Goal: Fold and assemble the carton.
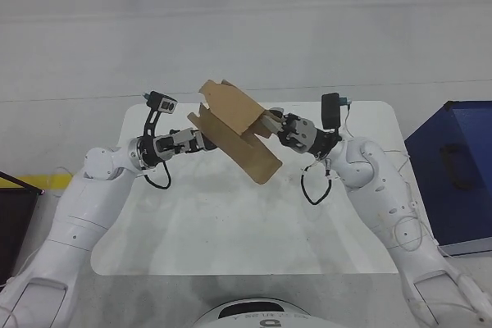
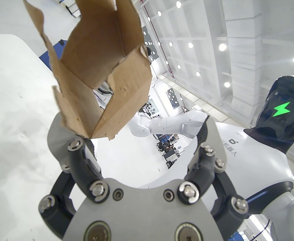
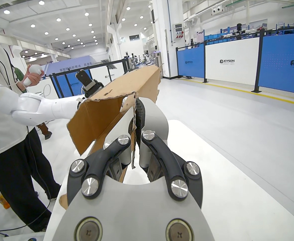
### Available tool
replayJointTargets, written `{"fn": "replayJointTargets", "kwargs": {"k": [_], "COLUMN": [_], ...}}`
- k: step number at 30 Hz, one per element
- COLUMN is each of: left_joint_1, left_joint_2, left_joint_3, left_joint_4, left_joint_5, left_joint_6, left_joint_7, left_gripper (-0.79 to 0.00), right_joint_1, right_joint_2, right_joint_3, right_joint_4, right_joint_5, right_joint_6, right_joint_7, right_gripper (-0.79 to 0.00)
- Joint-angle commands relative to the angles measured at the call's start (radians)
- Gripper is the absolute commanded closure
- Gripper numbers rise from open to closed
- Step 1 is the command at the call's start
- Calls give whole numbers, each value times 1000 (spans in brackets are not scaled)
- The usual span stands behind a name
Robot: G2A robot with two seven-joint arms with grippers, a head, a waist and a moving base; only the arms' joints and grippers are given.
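Observation:
A brown cardboard carton, part-opened into a tube with ragged flaps, hangs tilted above the far middle of the white table. My right gripper is shut on one carton wall; in the right wrist view its fingers pinch the torn edge of the carton. My left gripper is at the carton's opposite low side. In the left wrist view that gripper is open, its fingers wide apart. The carton has its lowest corner beside one finger.
A dark blue bin stands off the table's right edge. A black object lies on the floor at the left. The near half of the table is bare.

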Motion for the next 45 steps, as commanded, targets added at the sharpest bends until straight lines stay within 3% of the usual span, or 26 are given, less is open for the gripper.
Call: {"fn": "replayJointTargets", "kwargs": {"k": [1, 6, 8, 11, 20, 28, 33, 41, 45], "left_joint_1": [4, 17, 22, 25, 41, 63, 73, 87, 87], "left_joint_2": [0, 1, 2, 2, -2, -2, 1, -1, -2], "left_joint_3": [-9, -36, -45, -56, -68, -87, -99, -113, -117], "left_joint_4": [0, 15, 24, 31, 17, 15, -4, -39, -41], "left_joint_5": [-7, -11, -10, -1, 25, 55, 112, 101, 104], "left_joint_6": [3, 0, 3, 7, 23, 53, 90, 92, 86], "left_joint_7": [-3, 0, -1, 1, 5, 33, 68, 53, 40], "left_gripper": [-785, -785, -686, -388, -142, 0, 0, 0, 0], "right_joint_1": [0, -4, -8, -14, -30, -46, -58, -75, -79], "right_joint_2": [0, 1, 2, 4, 7, 11, 13, 14, 13], "right_joint_3": [-2, 7, 12, 19, 28, 34, 43, 44, 33], "right_joint_4": [-3, -2, -5, -14, -37, -75, -95, -154, -168], "right_joint_5": [-14, -31, -36, -41, -25, -19, -45, -212, -279], "right_joint_6": [-4, -6, -10, -17, -12, -16, 15, 116, 137], "right_joint_7": [5, -4, -6, -8, 7, 34, 39, 30, 10], "right_gripper": [0, 0, 0, 0, 0, 0, 0, 0, -148]}}
